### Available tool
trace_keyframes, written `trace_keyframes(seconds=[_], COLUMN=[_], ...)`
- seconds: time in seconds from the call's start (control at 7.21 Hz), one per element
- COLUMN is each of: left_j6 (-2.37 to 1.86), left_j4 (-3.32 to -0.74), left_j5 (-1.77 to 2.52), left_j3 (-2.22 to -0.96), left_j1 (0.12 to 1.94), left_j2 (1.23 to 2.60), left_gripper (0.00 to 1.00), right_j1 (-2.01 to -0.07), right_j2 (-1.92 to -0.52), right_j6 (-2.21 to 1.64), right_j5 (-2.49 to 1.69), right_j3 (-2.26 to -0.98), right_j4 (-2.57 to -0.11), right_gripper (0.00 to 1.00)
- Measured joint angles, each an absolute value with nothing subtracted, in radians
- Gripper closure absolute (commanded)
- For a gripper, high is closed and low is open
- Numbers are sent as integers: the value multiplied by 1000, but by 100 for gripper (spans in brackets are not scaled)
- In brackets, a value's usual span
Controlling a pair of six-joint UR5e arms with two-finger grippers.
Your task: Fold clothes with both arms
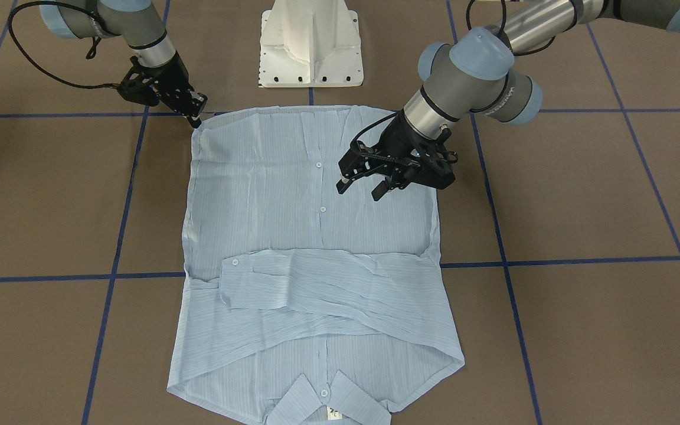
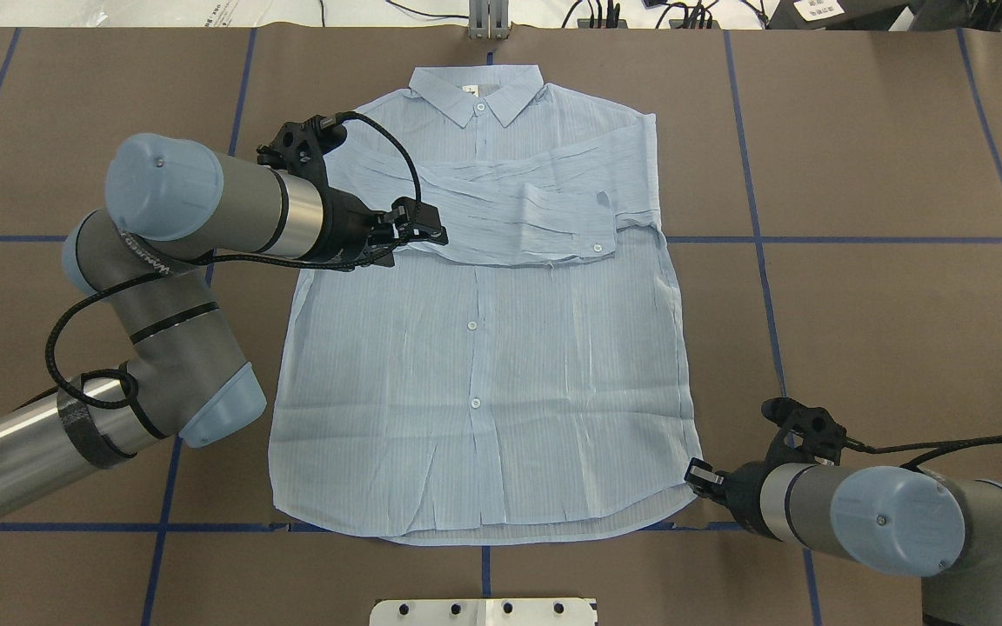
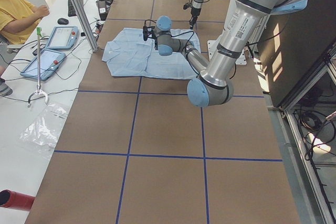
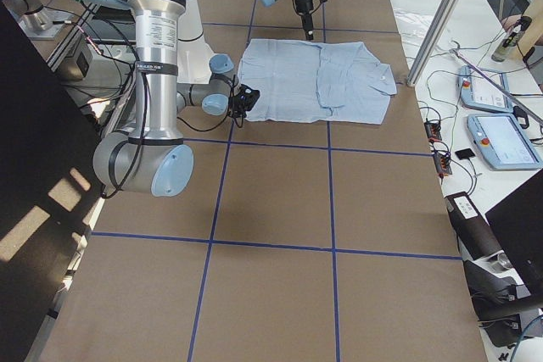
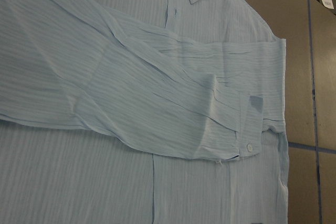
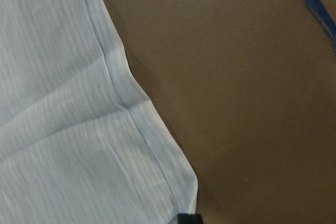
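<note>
The light-blue striped shirt [image 1: 316, 224] [image 2: 484, 365] lies flat and front up on the brown table, with its collar [image 2: 477, 91] at the far side. Both sleeves are folded across the chest, and a cuff [image 5: 247, 129] lies on top. My left gripper [image 1: 362, 189] [image 2: 431, 233] is open and empty, and it hovers well above the shirt below the folded sleeves. My right gripper [image 1: 196, 121] [image 2: 697, 476] is at the near hem corner on my right side. Its fingertip [image 6: 189, 219] meets that corner [image 6: 191, 198], and it looks shut on it.
The white pedestal base [image 1: 311, 47] [image 2: 484, 611] stands at the near table edge behind the hem. Blue tape lines [image 2: 753, 217] cross the brown table. A side bench with tablets [image 4: 501, 137] and a metal post [image 4: 441, 23] lies beyond the collar end.
</note>
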State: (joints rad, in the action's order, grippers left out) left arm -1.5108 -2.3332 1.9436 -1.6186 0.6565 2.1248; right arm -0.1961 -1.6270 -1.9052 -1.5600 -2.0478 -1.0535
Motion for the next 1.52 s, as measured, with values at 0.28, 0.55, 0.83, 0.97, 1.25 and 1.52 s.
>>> trace_keyframes(seconds=[0.28, 0.55, 0.83, 0.97, 1.25, 1.52], left_j6=[-1514, -1526, -1578, -1613, -1654, -1704], left_j4=[-2332, -2327, -2307, -2241, -1990, -1914], left_j5=[1944, 1940, 1896, 1846, 1758, 1726], left_j3=[-1623, -1700, -1806, -1856, -1979, -2011], left_j1=[657, 655, 611, 563, 462, 391], left_j2=[2122, 2019, 1878, 1841, 1815, 1783], left_gripper=[13, 13, 15, 15, 15, 17], right_j1=[-196, -196, -194, -194, -193, -192], right_j2=[-1637, -1647, -1650, -1650, -1649, -1649], right_j6=[-1905, -1905, -1905, -1905, -1905, -1905], right_j5=[-1560, -1560, -1560, -1560, -1559, -1558], right_j3=[-2071, -2101, -2110, -2111, -2112, -2112], right_j4=[-1053, -1053, -1053, -1053, -1053, -1053], right_gripper=[100, 100, 100, 100, 100, 100])
